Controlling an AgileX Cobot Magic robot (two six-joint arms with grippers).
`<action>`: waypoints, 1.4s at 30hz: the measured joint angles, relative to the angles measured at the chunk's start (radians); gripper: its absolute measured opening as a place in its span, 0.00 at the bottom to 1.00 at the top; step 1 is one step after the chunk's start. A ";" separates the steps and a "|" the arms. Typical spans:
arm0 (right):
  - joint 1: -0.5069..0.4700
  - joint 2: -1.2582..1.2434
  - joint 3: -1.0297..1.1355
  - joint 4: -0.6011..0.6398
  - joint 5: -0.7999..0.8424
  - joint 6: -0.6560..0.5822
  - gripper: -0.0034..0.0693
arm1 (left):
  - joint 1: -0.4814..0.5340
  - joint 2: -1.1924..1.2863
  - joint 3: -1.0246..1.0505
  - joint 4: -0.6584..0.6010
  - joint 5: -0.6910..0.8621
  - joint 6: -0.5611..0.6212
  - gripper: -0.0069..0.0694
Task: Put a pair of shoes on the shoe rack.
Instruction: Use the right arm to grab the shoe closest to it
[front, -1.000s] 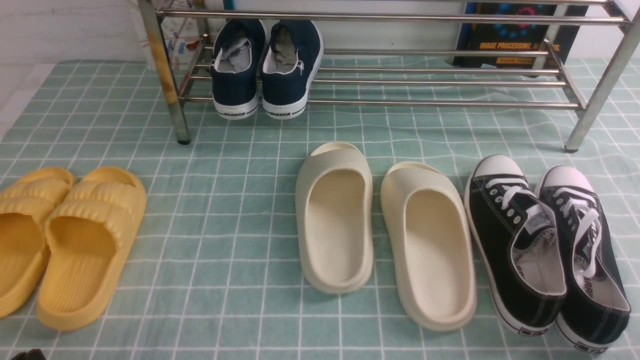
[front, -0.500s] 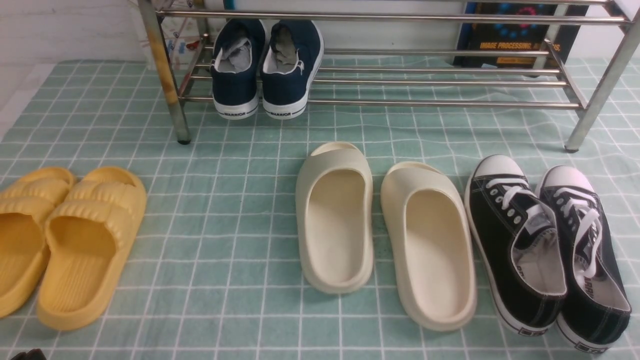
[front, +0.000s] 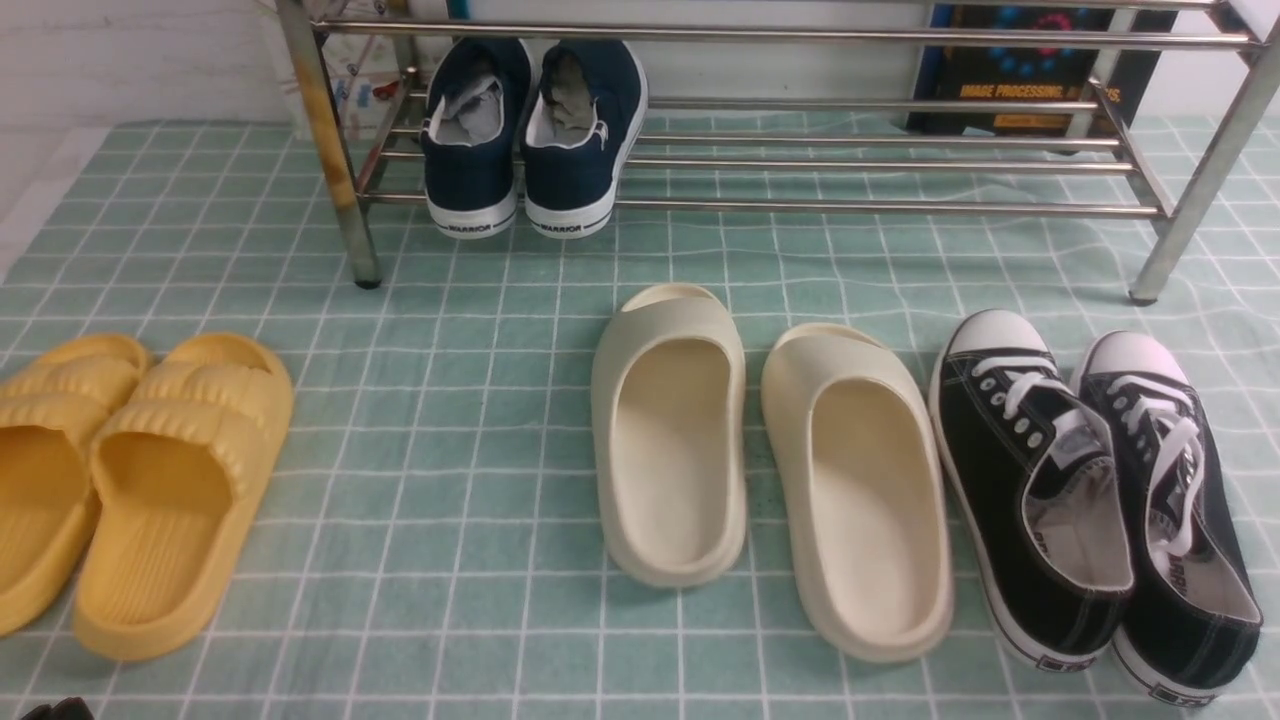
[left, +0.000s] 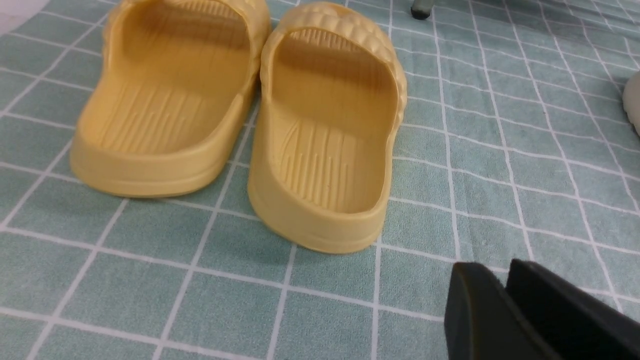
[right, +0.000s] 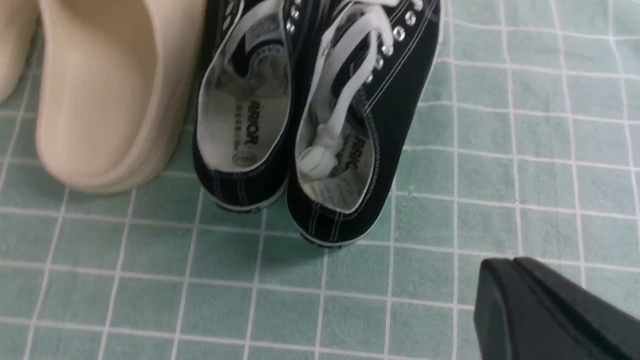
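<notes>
The pair of shoes (front: 1010, 470) sits on the desk (front: 460, 400) in the lower right of the front view. The two black lace-up sneakers lie side by side and touching, with their white toe caps pointing up the frame toward the shoe rack (front: 800, 207). The rack spans the top of the frame, and its right half of bars is bare. A pair of navy shoes (front: 530, 140) stands on the lower bars at upper left, heels outward. Two cream slippers (front: 670, 440) lie in the centre, the right one just beside the black pair, and two yellow slippers (front: 150, 480) lie at the lower left edge. A green checked cloth covers the desk. Behind the rack, at upper right, a dark book (front: 1020, 70) leans upright. In the left wrist view, the left gripper (left: 506, 275) hovers above the cloth near the heels of the yellow slippers, touching nothing. Its fingers (left: 475, 310) are slightly apart, though only their tips show. In the right wrist view, the right gripper (right: 515, 262) hangs over bare cloth near the heels of the black pair. Its fingers (right: 550, 310) are together with only a thin seam between them, and they hold nothing.
</notes>
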 joint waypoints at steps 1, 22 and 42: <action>0.008 0.008 -0.004 0.000 0.000 0.000 0.04 | 0.000 0.000 0.000 0.000 0.000 0.000 0.23; 0.413 0.778 -0.200 -0.018 -0.041 0.085 0.81 | 0.000 0.000 0.000 0.000 0.000 0.000 0.23; 0.422 0.933 -0.206 -0.075 -0.159 0.199 0.07 | 0.000 0.000 0.000 0.000 0.000 0.000 0.24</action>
